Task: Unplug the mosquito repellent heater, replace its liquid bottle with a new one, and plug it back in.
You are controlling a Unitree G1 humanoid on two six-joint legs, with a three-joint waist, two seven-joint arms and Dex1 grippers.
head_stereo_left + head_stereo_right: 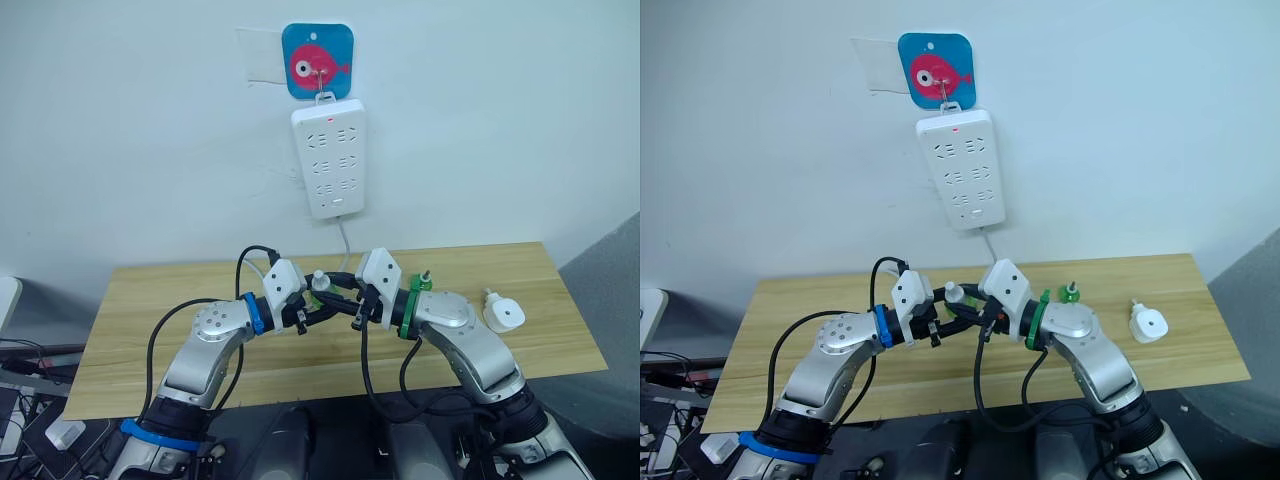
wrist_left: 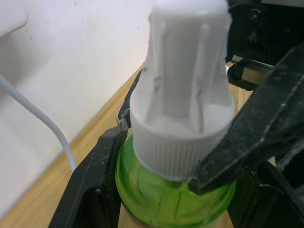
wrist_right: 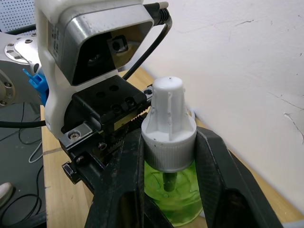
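A liquid bottle (image 2: pixel 161 190) of green fluid with a ribbed white cap (image 3: pixel 168 123) hangs above the table's middle between both arms. My left gripper (image 1: pixel 310 312) is shut on its green body. My right gripper (image 1: pixel 338 302) is shut on the cap, one finger (image 3: pixel 216 171) on each side. The mosquito repellent heater (image 1: pixel 503 315), small and white, lies unplugged on the table at the far right. A second green bottle (image 1: pixel 422 283) with a bare wick stands on the table behind my right wrist.
A long white power strip (image 1: pixel 328 160) hangs on the wall under a blue fish hook (image 1: pixel 318 62), its cord (image 1: pixel 345 238) dropping onto the wooden table (image 1: pixel 150 320). Cables and boxes lie on the floor at the left.
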